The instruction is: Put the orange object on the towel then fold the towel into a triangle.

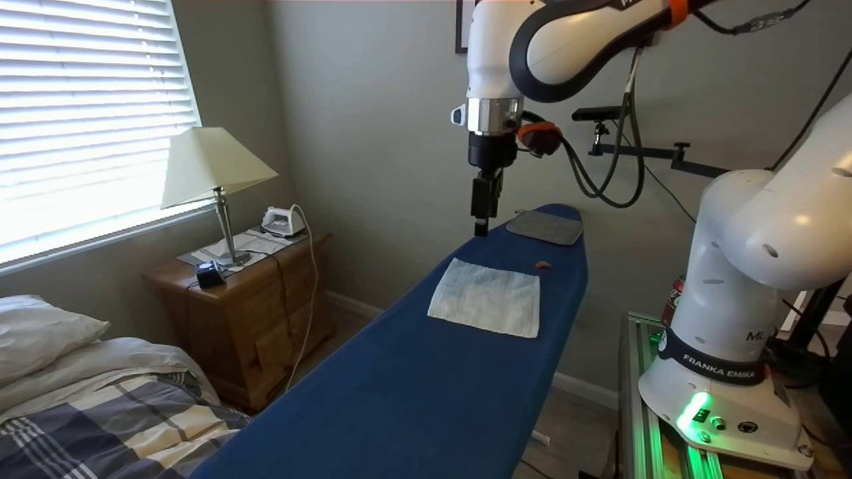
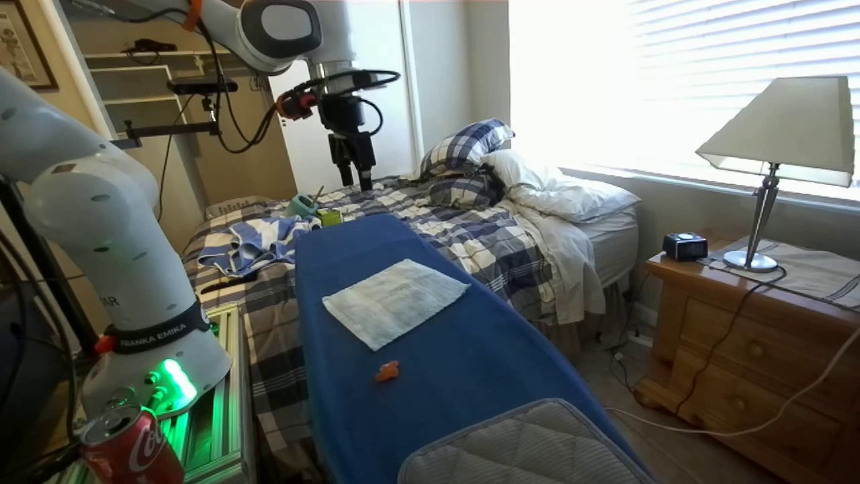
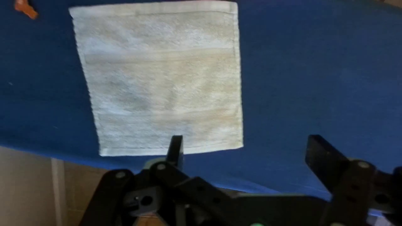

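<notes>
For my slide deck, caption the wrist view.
Open gripper in foreground; on the blue ironing board, unfolded towel and orange object lying apart.

Towel [image 3: 160,78]: rough cloth. Ironing-board cover [image 3: 301,81]: matt cloth. Nightstand [image 2: 752,316]: smooth wood.

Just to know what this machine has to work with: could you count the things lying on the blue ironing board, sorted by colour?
White: 1, the towel
Orange: 1, the small object
Grey: 1, the pad
Total: 3
</notes>
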`<state>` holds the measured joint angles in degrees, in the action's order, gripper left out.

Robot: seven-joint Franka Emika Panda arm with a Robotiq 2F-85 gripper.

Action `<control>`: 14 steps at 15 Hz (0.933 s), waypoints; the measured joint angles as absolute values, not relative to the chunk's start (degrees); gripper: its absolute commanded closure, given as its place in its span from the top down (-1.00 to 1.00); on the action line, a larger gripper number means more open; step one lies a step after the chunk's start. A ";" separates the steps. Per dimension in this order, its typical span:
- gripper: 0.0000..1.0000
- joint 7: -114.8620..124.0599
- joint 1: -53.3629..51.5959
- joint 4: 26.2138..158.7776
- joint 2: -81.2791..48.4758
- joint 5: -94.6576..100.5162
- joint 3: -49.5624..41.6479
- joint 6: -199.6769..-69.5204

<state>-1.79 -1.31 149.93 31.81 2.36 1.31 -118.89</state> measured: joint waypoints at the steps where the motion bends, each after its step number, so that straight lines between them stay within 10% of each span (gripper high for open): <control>1: 1.00 -1.20 1.05 151.34 32.41 3.85 0.42 -119.45; 14: 1.00 1.53 13.63 158.05 34.12 9.66 -5.97 -125.49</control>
<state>1.53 13.63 158.05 34.12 9.66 -5.97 -125.49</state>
